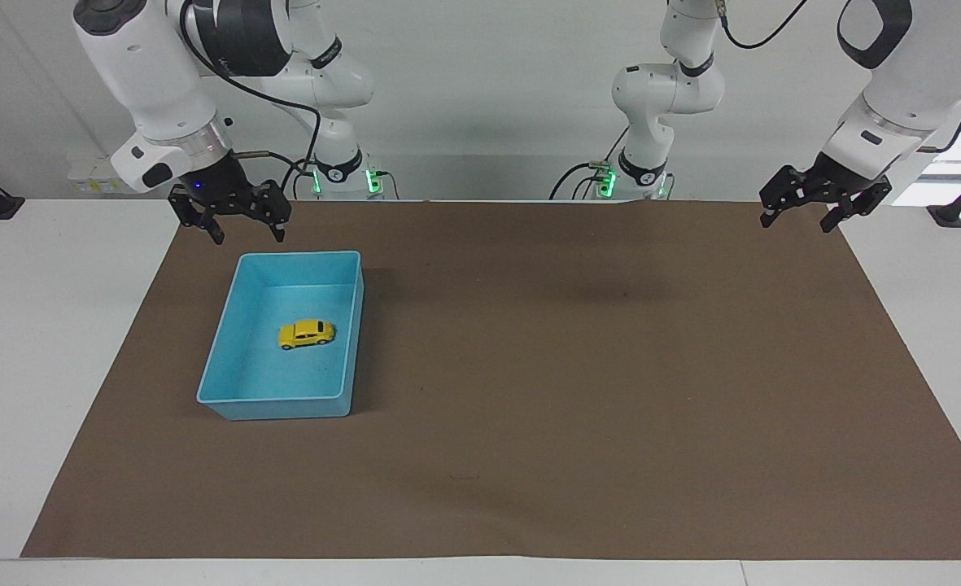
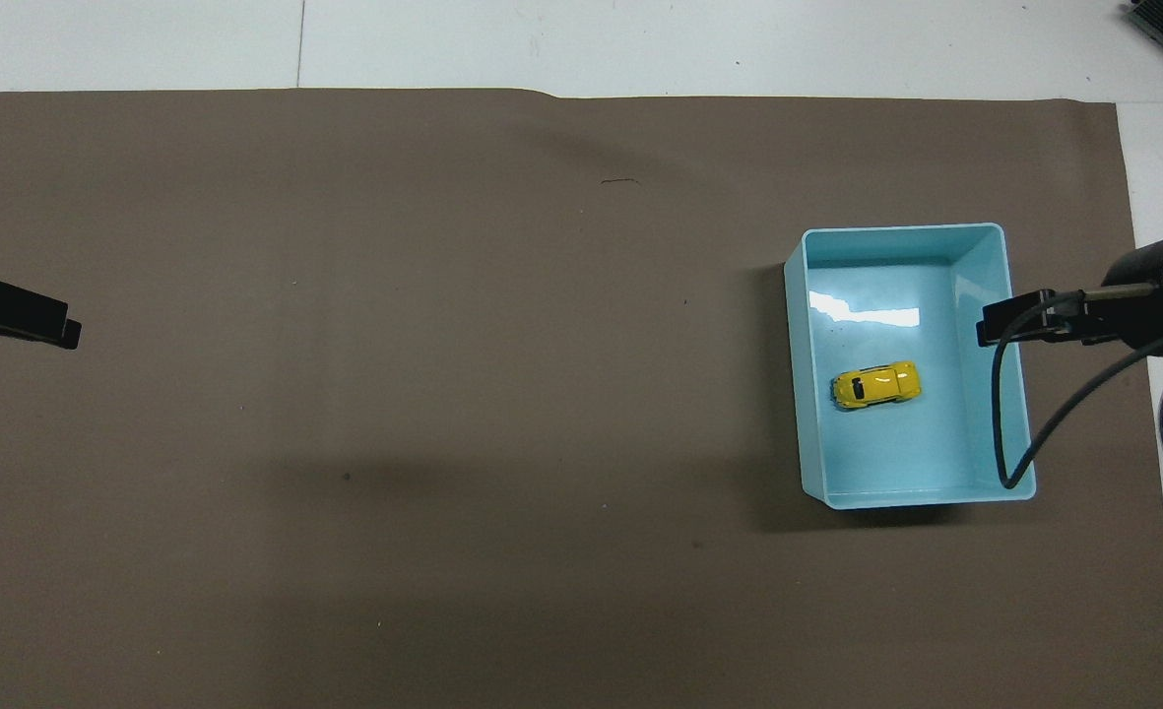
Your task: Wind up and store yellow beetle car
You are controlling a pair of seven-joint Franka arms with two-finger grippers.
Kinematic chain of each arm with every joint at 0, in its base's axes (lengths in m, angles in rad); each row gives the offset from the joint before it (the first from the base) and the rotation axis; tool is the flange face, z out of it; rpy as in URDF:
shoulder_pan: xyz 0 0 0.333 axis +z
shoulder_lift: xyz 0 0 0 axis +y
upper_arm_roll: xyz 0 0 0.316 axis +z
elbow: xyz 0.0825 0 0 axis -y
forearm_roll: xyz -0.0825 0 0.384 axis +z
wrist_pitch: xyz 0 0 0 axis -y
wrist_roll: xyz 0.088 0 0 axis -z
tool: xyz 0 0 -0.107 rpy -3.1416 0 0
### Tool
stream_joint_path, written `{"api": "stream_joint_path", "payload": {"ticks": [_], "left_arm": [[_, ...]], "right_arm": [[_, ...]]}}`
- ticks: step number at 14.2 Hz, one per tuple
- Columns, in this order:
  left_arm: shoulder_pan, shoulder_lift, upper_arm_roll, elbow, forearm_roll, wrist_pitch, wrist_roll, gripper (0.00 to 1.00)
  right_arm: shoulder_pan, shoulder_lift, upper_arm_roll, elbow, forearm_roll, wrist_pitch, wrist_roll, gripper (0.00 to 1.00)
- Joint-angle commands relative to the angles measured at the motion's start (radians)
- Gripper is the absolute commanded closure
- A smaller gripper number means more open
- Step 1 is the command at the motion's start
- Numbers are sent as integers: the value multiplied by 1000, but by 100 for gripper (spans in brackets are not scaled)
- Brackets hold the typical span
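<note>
The yellow beetle car (image 1: pixel 307 333) (image 2: pixel 875 385) rests on its wheels in the middle of the light-blue bin (image 1: pixel 277 404) (image 2: pixel 795 414), with nothing touching it. My right gripper (image 1: pixel 248 236) (image 2: pixel 987 329) hangs open and empty in the air, over the bin's rim on the side toward the right arm's end of the table. My left gripper (image 1: pixel 799 222) (image 2: pixel 67 335) waits open and empty, raised over the brown mat's edge at the left arm's end.
A brown mat (image 1: pixel 578 366) (image 2: pixel 443 394) covers most of the white table, and the bin stands on it toward the right arm's end. The right arm's black cable (image 2: pixel 1004 433) loops over the bin's rim in the overhead view.
</note>
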Motion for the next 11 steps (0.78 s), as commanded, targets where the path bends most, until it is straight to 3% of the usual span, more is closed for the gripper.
{"api": "stream_joint_path", "payload": {"ticks": [1,11], "left_arm": [[16,-6,-12,6,16,-15,-6,0],[17,-7,-10,4,14,-17,-6,0]], "right_arm": [[-14,0,2,10,1,-5,14,0],[-14,-3,-5,13,-4,-13,18,0]]}}
